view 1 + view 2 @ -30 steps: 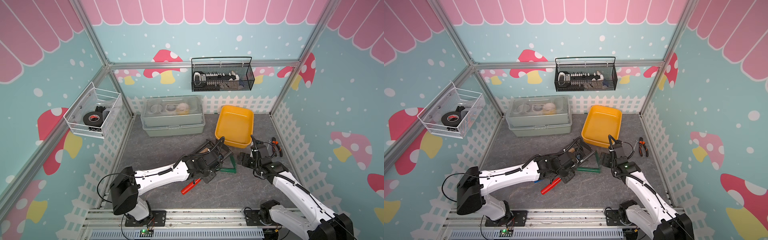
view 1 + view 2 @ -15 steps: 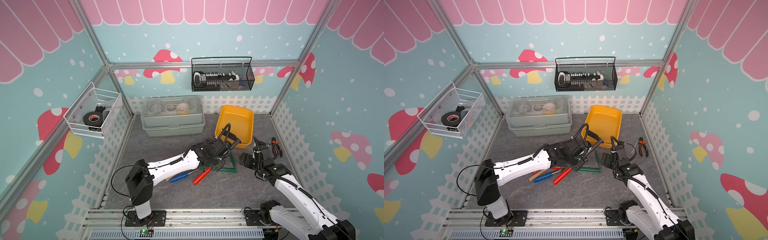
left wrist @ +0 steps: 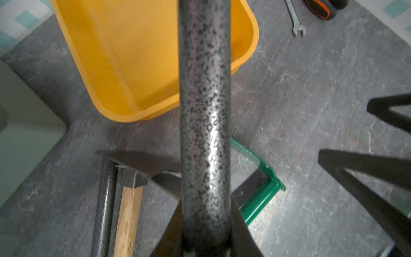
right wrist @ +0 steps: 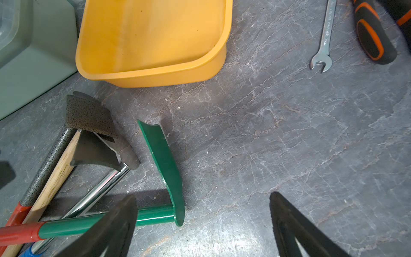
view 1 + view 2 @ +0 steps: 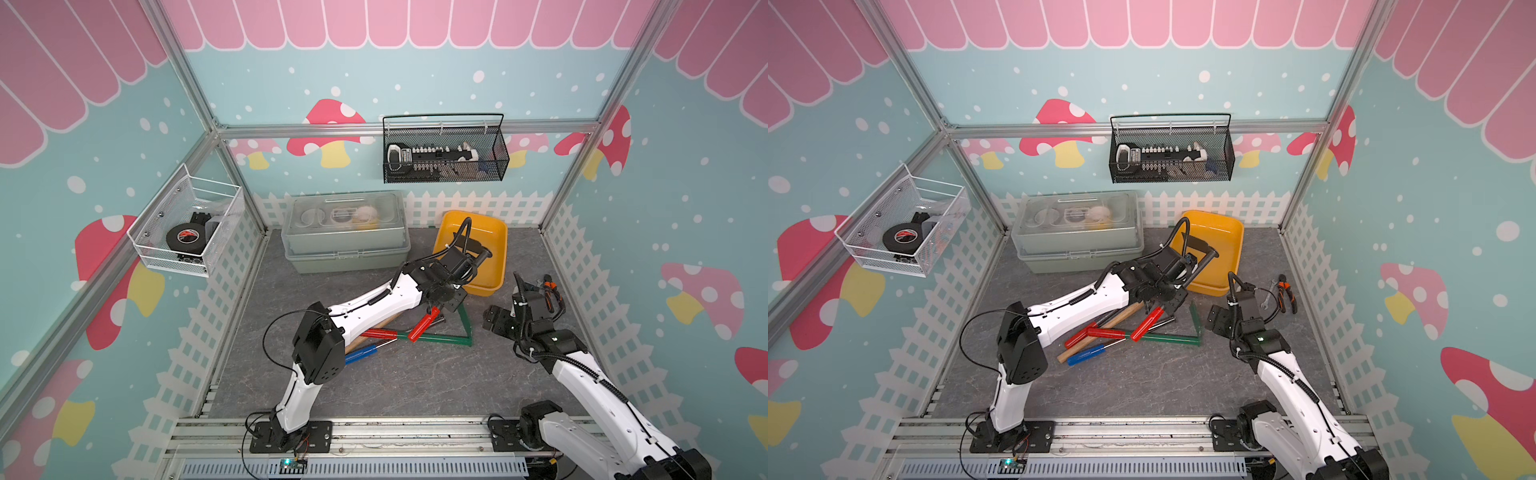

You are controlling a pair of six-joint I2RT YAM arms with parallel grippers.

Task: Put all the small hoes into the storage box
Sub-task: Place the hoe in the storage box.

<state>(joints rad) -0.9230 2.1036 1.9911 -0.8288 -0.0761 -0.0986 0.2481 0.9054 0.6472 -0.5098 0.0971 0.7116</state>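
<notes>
Now the left gripper has swung away from the heap of tools at the middle of the floor, out toward 1 o'clock. The tray sits there by the back fence. A second ago we had the gripper low over that heap; since then it has lifted the hoe and carried it across.

Its fingers are pinching the speckled shaft partway along. The red grip hangs back toward 7 o'clock, above the heap. The head end reaches past the tray's near wall and, as far as we can judge from both top views, hangs over the inside without touching it.

With the gripper gone from the heap, the screwdrivers and the hammer lie partly uncovered, just beside the green tool.

Our right gripper has stayed at 4 o'clock, fingers spread wide with nothing between them, above bare floor just right of that green tool.

For the task, this means the pick-up and most of the carry look done, and only lowering and letting go remain. The grip end is outside the near wall, so we reckon the arm should go further toward 1 o'clock first. Otherwise the hoe may end up propped on the rim or tip back out.
</notes>
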